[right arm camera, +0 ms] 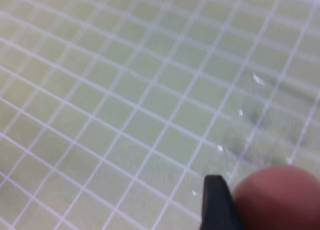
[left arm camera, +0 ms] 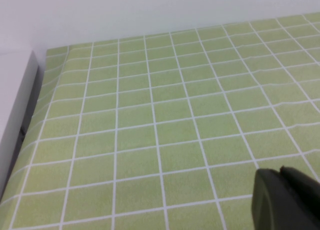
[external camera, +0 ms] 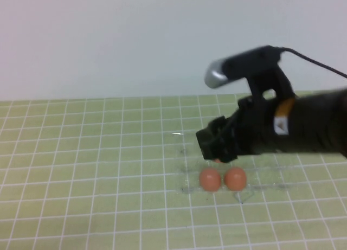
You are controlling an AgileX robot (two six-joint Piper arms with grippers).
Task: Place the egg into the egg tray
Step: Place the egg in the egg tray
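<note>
Two eggs (external camera: 222, 179) sit side by side in the clear egg tray (external camera: 271, 180) on the green gridded bench (external camera: 97, 168).
Just behind them, the right gripper (external camera: 217, 152) hovers over the tray, fingers pinching a third egg (right arm camera: 280, 197). The left gripper (left arm camera: 285, 197) hangs elsewhere above bare bench; its finger state cannot be told.

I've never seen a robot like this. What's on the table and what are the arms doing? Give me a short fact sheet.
surface: green grid mat
egg tray: clear plastic, right of centre, hard to see
eggs in tray: two, side by side at the near edge
third egg: next to the right gripper's finger, a sliver visible in the high view
right gripper: above the tray
left gripper: over bare mat, near nothing
</note>
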